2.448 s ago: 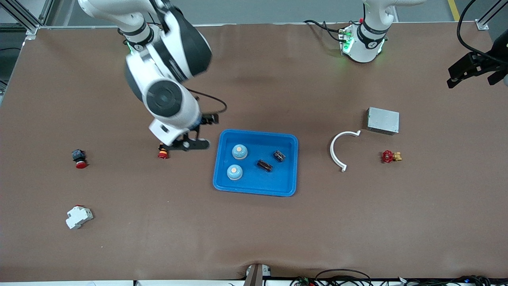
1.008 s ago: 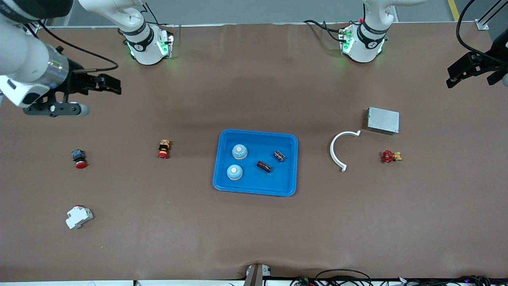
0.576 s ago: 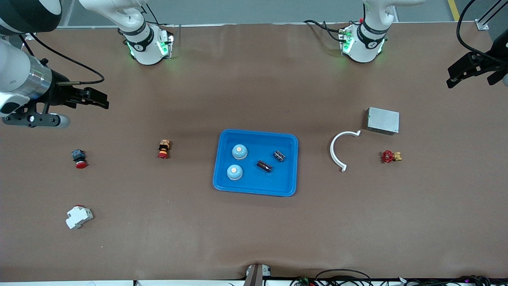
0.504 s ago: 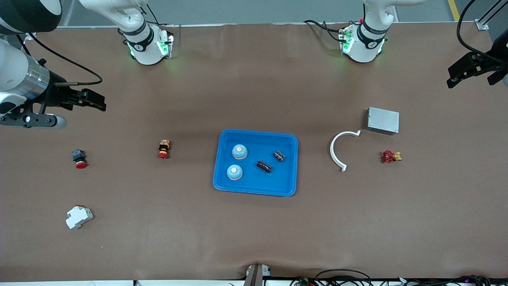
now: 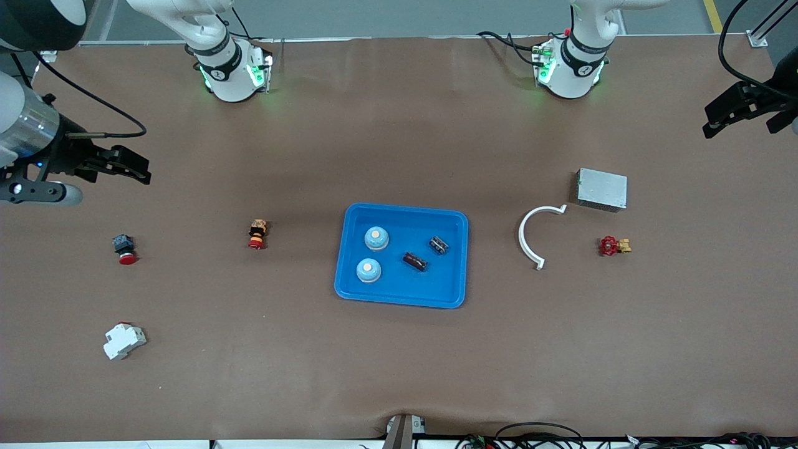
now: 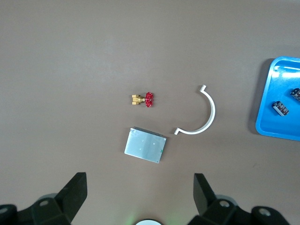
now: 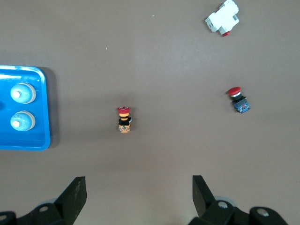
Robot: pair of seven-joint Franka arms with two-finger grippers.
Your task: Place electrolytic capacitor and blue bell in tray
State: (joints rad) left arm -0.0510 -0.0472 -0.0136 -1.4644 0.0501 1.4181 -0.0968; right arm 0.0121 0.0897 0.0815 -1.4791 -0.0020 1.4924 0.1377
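The bright-blue tray (image 5: 403, 292) lies mid-table. In it stand two blue bells (image 5: 376, 237) (image 5: 368, 270) and beside them lie two dark electrolytic capacitors (image 5: 439, 244) (image 5: 415, 261). My right gripper (image 5: 138, 170) hangs open and empty over bare table at the right arm's end; its wrist view shows the gripper (image 7: 139, 190), the tray (image 7: 29, 142) and both bells (image 7: 22, 93). My left gripper (image 5: 716, 122) waits open and empty over the table's edge at the left arm's end. The left wrist view shows that gripper (image 6: 139, 190), the tray's rim (image 6: 265, 110) and a capacitor (image 6: 281, 107).
A grey metal box (image 5: 601, 189), a white curved piece (image 5: 527, 239) and a red valve (image 5: 613, 246) lie toward the left arm's end. Toward the right arm's end are an orange-red button (image 5: 257, 233), a red-capped switch (image 5: 123, 248) and a white breaker (image 5: 124, 340).
My right arm has pulled away from beside the tray and swung out toward the right arm's end of the table, still drifting that way. The left arm has not moved.
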